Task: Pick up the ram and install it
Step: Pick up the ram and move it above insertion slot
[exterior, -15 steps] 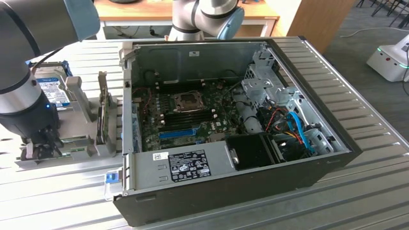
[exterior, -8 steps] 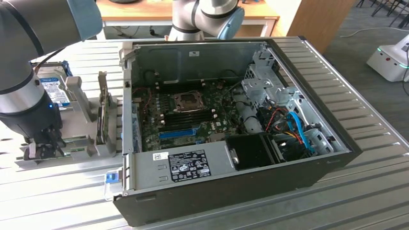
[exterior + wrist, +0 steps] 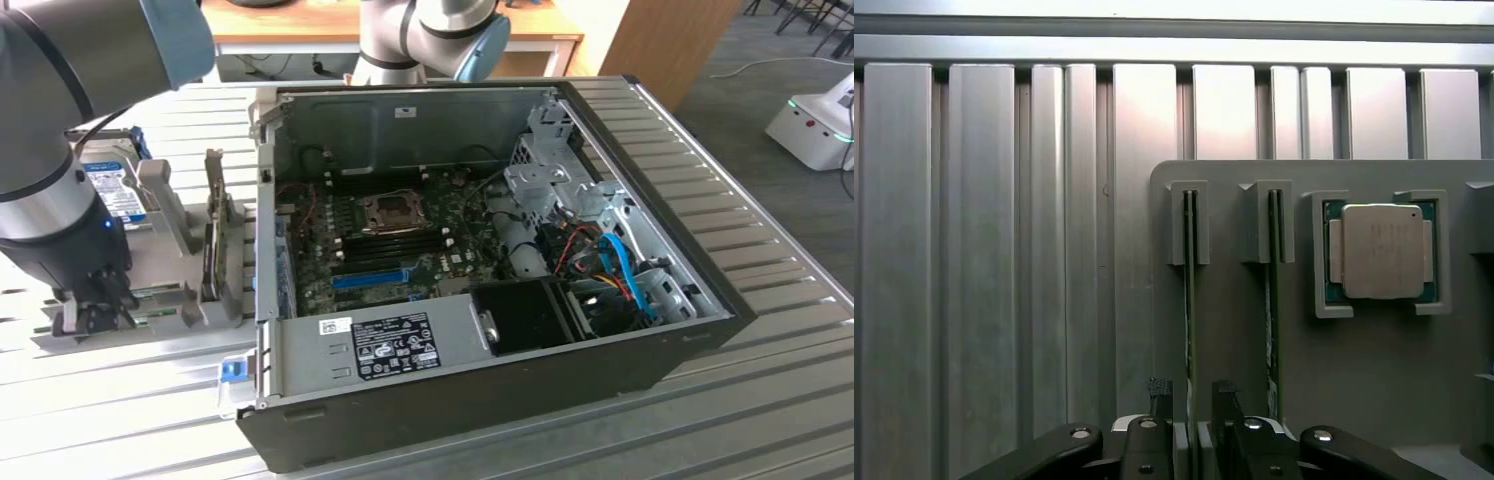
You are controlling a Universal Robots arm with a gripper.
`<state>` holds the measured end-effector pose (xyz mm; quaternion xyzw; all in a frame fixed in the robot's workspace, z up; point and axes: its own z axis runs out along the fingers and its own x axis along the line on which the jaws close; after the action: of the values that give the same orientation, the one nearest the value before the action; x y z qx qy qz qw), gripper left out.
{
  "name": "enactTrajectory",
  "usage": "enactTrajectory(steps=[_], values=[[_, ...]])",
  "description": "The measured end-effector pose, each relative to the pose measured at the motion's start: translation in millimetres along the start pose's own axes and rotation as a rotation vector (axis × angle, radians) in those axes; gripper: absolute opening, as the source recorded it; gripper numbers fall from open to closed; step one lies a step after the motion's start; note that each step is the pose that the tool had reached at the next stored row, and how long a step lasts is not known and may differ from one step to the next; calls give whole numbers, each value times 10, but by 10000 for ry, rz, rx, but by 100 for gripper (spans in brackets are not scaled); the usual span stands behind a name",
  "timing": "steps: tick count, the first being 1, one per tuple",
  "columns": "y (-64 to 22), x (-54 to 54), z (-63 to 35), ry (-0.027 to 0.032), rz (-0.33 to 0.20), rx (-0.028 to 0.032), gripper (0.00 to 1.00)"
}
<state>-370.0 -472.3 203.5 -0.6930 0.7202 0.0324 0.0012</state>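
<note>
From where I stand the gripper [image 3: 1191, 400] hangs low over the gray holder [image 3: 1354, 390], which sits near the table's [image 3: 1004, 250] edge at the exterior view's left. Its jaws stand only slightly open, one finger [image 3: 1160, 392] on each side of the ram [image 3: 1191, 290] with a sliver of gap either way, and nothing is gripped. The ram stands on its thin edge in the holder's outermost slot, right beside the holder's edge, and that is my first worry. The stick is so narrow that if the jaws sit a touch off centre, one pad would likely meet it ahead of the other and lean it in its slot, or pinch it crooked. A second stick [image 3: 1272, 290] stands in the next slot, just beside the other finger (close enough, I reckon, for a stray move to clip it). Beyond that a processor [image 3: 1381, 250] lies flat in its own pocket, apart from the fingers and probably safe. Farther off, across the middle of the table, the open computer case [image 3: 694, 335] shows its dark memory slots [image 3: 400, 238] sunk among cables and a bare socket. A stick carried tilted would probably jam there rather than seat, and a shallow hold could let it slip.
</note>
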Motion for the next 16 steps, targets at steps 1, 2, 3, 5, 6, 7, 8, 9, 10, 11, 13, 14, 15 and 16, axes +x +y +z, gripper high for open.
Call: enactTrajectory(steps=[1,2,3,5,6,7,8,9,10,11,13,14,15,16], values=[[0,0,5,0,0,0,30],[-1,1,11,0,0,0,30],[-1,1,16,0,0,0,30],[-1,1,25,0,0,0,30],[-1,1,28,0,0,0,30],[-1,1,28,2,0,-1,30],[-1,1,29,1,0,-1,30],[-1,1,30,0,0,1,30],[-1,1,30,0,0,0,30],[-1,1,30,0,0,0,30],[-1,1,30,0,0,0,30],[-1,1,30,0,0,0,30],[-1,1,30,0,0,0,30],[-1,1,30,0,0,0,30]])
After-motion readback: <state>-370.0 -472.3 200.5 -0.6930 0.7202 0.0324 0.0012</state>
